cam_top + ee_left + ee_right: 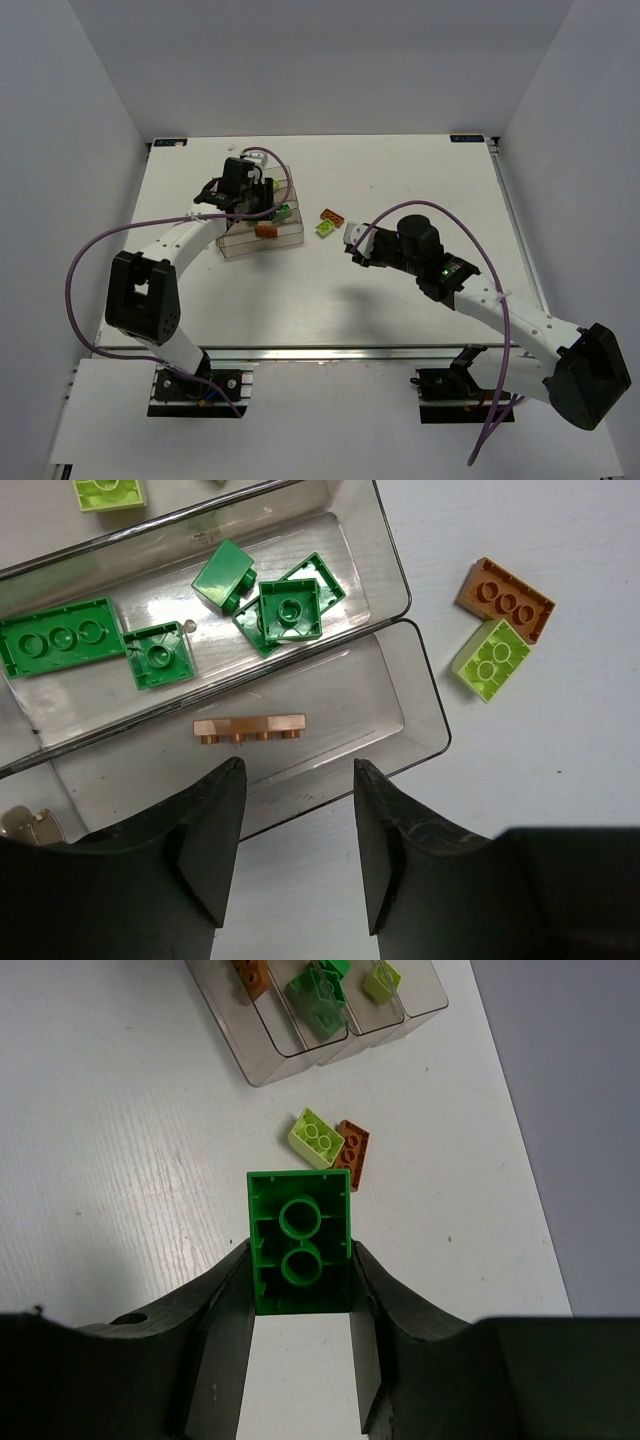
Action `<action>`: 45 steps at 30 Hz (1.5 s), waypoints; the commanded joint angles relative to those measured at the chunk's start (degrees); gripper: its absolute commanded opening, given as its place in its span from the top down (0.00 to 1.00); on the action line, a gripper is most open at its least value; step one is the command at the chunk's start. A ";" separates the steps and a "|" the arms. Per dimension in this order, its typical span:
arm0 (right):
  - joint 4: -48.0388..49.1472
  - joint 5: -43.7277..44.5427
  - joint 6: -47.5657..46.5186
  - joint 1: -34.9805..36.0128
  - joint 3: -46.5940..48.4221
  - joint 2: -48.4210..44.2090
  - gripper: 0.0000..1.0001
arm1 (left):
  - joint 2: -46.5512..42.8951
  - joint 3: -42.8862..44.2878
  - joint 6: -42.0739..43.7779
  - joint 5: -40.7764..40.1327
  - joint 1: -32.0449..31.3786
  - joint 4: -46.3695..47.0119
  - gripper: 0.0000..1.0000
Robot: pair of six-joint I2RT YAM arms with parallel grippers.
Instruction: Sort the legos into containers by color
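Observation:
The clear containers stand at the table's back left, also in the left wrist view and the right wrist view. One bin holds several dark green legos, the nearer bin one orange lego, and a farther bin a lime lego. My left gripper is open and empty above the orange bin's near edge. My right gripper is shut on a dark green lego, underside up, held above the table. An orange lego and a lime lego lie together on the table right of the containers.
The table's right edge runs well away from the two loose legos in the right wrist view. Purple cables loop off both arms. White walls enclose the table on three sides.

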 commanded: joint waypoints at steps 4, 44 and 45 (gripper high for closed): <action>0.10 -1.66 0.29 0.01 3.37 2.29 1.00 | -3.36 2.09 0.27 -2.99 0.11 -0.62 0.39; -17.22 -7.82 2.67 -0.08 75.00 70.24 0.62 | -31.05 -9.60 -0.34 -11.37 3.45 16.87 0.16; -16.96 -7.64 2.66 0.01 75.26 70.50 0.59 | -30.88 -9.60 -0.34 -11.28 3.54 16.87 0.17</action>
